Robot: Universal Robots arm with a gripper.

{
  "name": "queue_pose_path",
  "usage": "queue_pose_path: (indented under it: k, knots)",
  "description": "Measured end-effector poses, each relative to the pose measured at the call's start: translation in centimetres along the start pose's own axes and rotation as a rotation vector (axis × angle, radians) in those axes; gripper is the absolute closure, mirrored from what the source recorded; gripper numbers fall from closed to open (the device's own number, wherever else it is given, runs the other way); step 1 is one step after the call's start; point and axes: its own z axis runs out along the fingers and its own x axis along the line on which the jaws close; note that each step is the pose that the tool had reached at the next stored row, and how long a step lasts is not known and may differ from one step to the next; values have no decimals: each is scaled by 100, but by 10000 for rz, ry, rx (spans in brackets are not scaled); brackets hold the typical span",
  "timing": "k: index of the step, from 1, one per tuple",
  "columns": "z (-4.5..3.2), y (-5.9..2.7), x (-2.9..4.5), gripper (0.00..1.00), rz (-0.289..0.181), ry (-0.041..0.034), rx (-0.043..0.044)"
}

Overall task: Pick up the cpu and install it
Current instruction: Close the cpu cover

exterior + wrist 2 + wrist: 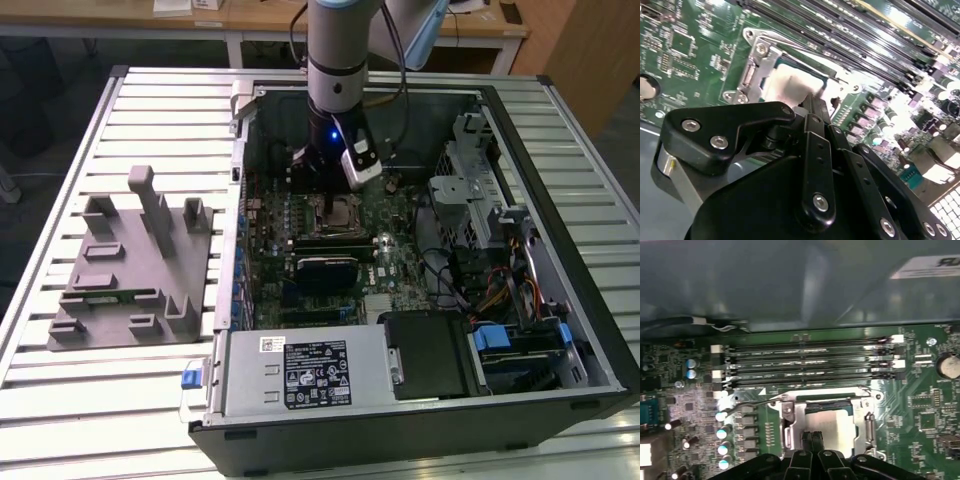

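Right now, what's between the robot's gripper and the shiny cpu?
Nothing. In the first wrist view the gripper hangs right over the cpu, which lies in the metal socket frame.

The place looks like a robotics lab or test workshop. A robot arm with a gripper reaches into an open PC case that lies on its side on a slatted aluminium table. The case's motherboard lies bare, with drives and wiring exposed. A grey fixture block with upright posts sits on the table beside the case. Wooden desks stand behind the table, and cables run along the arm.
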Motion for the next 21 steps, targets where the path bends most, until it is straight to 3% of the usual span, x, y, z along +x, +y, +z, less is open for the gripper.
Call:
queue_pose_path:
  k: [21]
  knots:
    - [75,-11,133,89,-1,0,0]
